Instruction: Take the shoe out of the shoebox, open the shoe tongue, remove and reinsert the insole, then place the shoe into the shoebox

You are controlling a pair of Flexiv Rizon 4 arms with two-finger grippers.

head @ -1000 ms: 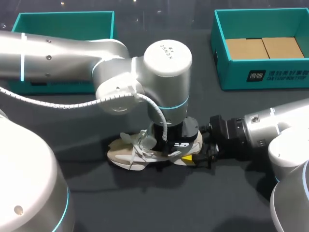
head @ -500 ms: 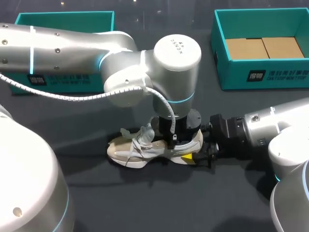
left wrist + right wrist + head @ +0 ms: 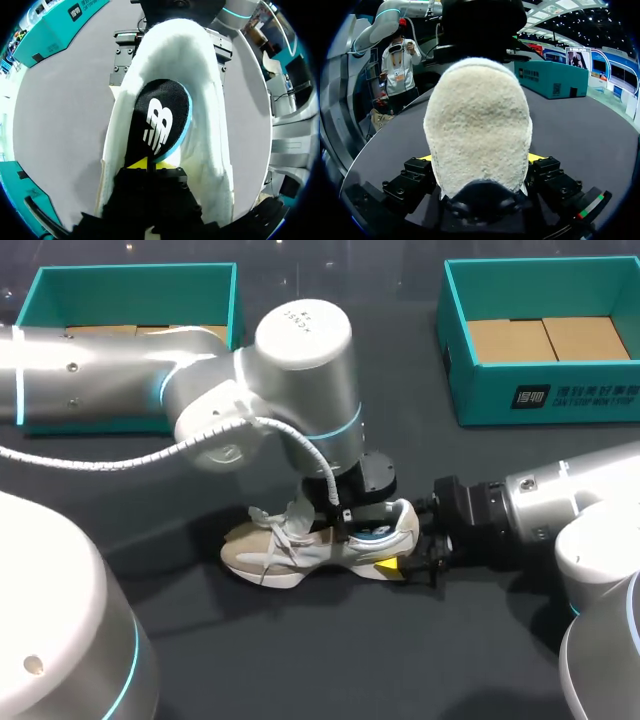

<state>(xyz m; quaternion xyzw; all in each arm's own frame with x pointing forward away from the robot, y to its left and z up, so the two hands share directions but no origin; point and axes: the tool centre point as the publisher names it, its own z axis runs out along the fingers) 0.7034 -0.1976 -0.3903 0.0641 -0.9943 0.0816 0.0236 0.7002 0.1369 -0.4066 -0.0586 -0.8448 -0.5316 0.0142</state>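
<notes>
Two holds on one sneaker [image 3: 290,558], resting on its sole mid-table, well apart from the left shoebox [image 3: 130,280] and right shoebox [image 3: 480,390] on the far side. Clamps the fleecy heel in the right gripper [image 3: 480,162], one tip on each side. Pinches the black insole [image 3: 160,120] in the left gripper [image 3: 148,164], apparently closed on it. Should feel light, thin and floppy: hold the middle, peel upward. Leaves open table near and left, little room at the heel.

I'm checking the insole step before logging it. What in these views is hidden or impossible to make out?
Insole front end: left wrist view, under the left gripper; head view, behind the left arm.
Shoe toe: right wrist view, behind its own heel.
Left shoebox floor: head view, mostly behind the left arm.
</notes>
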